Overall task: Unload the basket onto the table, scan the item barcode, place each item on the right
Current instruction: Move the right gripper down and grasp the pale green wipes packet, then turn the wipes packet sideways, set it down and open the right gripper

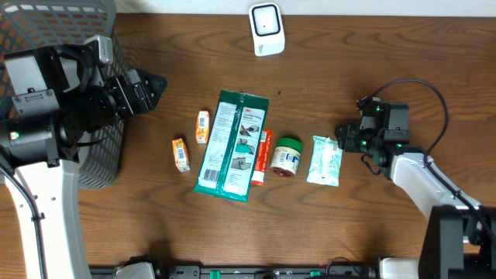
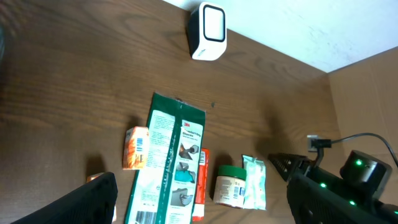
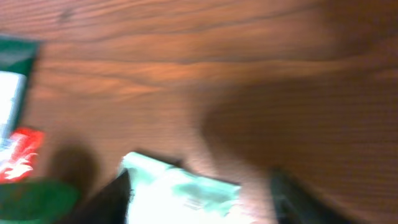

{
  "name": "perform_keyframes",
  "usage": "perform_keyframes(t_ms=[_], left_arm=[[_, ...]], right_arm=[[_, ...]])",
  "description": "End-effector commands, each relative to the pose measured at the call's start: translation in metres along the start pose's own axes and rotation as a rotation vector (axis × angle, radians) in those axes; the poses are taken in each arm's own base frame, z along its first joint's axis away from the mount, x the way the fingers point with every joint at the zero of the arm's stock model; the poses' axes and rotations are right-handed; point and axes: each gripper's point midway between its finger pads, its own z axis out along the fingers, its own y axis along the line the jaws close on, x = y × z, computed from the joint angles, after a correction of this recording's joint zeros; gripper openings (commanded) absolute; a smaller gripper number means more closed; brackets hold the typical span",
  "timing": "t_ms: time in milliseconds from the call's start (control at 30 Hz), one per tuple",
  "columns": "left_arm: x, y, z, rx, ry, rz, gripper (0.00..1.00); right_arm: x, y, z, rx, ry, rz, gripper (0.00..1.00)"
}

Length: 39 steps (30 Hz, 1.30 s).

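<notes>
Several items lie in a row mid-table: a large green-and-white pack, a red pack, a green-lidded jar, a pale green packet and two small orange boxes. The white scanner stands at the far edge. My right gripper hovers at the packet's right end, its fingers wide apart, with the blurred packet lying between them. My left gripper is open and empty, high at the left and well away from the items.
A grey mesh basket sits at the table's left edge under the left arm. The right arm's cable loops over the table at the right.
</notes>
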Motion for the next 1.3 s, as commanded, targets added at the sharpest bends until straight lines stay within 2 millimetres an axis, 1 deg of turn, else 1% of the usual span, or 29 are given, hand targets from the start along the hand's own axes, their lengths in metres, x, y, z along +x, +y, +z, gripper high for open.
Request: perform_keyframes(t_ms=[0, 67, 133, 267, 367, 433, 500, 533, 600, 633, 667, 733, 767, 800, 867, 900, 967, 1000, 1033, 1133, 1233, 1267], left_arm=[[-0.002, -0.003, -0.002, 0.013, -0.006, 0.018, 0.88], [-0.002, -0.003, -0.002, 0.013, -0.006, 0.018, 0.88], [-0.002, -0.003, -0.002, 0.013, -0.006, 0.018, 0.88], [-0.001, -0.003, -0.002, 0.013, -0.005, 0.018, 0.88], [-0.002, -0.003, -0.002, 0.013, -0.006, 0.018, 0.88], [-0.002, -0.003, -0.002, 0.013, -0.006, 0.018, 0.88], [-0.002, -0.003, -0.002, 0.013, -0.006, 0.018, 0.88], [-0.002, -0.003, -0.002, 0.013, -0.006, 0.018, 0.88], [-0.002, -0.003, -0.002, 0.013, -0.006, 0.018, 0.88], [-0.002, -0.003, -0.002, 0.013, -0.006, 0.018, 0.88], [-0.002, -0.003, -0.002, 0.013, -0.006, 0.018, 0.88], [-0.002, -0.003, -0.002, 0.013, -0.006, 0.018, 0.88], [-0.002, -0.003, -0.002, 0.013, -0.006, 0.018, 0.88], [-0.002, -0.003, -0.002, 0.013, -0.006, 0.018, 0.88], [-0.002, -0.003, -0.002, 0.013, -0.006, 0.018, 0.88], [-0.002, -0.003, -0.002, 0.013, -0.006, 0.019, 0.88], [-0.002, -0.003, -0.002, 0.013, -0.006, 0.018, 0.88], [-0.002, -0.003, -0.002, 0.013, -0.006, 0.018, 0.88], [-0.002, -0.003, -0.002, 0.013, -0.006, 0.018, 0.88], [-0.002, -0.003, -0.002, 0.013, -0.006, 0.018, 0.88], [-0.002, -0.003, -0.002, 0.013, -0.006, 0.018, 0.88], [-0.002, -0.003, -0.002, 0.013, -0.006, 0.018, 0.88]], right_arm=[[-0.022, 0.053, -0.031, -0.252, -0.029, 0.076, 0.99], [-0.011, 0.062, -0.038, -0.285, 0.023, 0.118, 0.99], [0.01, 0.064, -0.039, -0.271, 0.103, 0.137, 0.99], [0.06, 0.059, -0.038, -0.176, 0.282, 0.168, 0.99], [0.086, 0.057, -0.037, -0.132, 0.362, 0.194, 0.99], [0.097, 0.058, -0.037, -0.124, 0.393, 0.215, 0.98], [0.107, 0.059, -0.037, -0.12, 0.42, 0.213, 0.86], [0.111, 0.059, -0.036, -0.112, 0.427, 0.212, 0.77], [0.121, 0.051, -0.034, -0.057, 0.44, 0.233, 0.59], [0.125, 0.046, -0.033, -0.021, 0.443, 0.251, 0.53], [0.13, 0.039, -0.032, 0.018, 0.444, 0.27, 0.43], [0.136, 0.028, -0.031, 0.085, 0.439, 0.293, 0.27], [0.139, 0.019, -0.03, 0.13, 0.429, 0.304, 0.16], [0.14, 0.014, -0.028, 0.155, 0.416, 0.31, 0.09], [0.142, 0.007, -0.023, 0.169, 0.385, 0.311, 0.03], [0.143, 0.006, -0.02, 0.163, 0.37, 0.308, 0.01], [0.141, 0.002, -0.013, 0.164, 0.324, 0.297, 0.01], [0.138, -0.006, -0.01, 0.196, 0.282, 0.29, 0.01], [0.136, -0.01, -0.01, 0.212, 0.27, 0.293, 0.01], [0.126, -0.028, -0.012, 0.3, 0.208, 0.302, 0.01], [0.109, -0.052, -0.016, 0.404, 0.119, 0.305, 0.01], [0.104, -0.057, -0.017, 0.423, 0.091, 0.308, 0.01]])
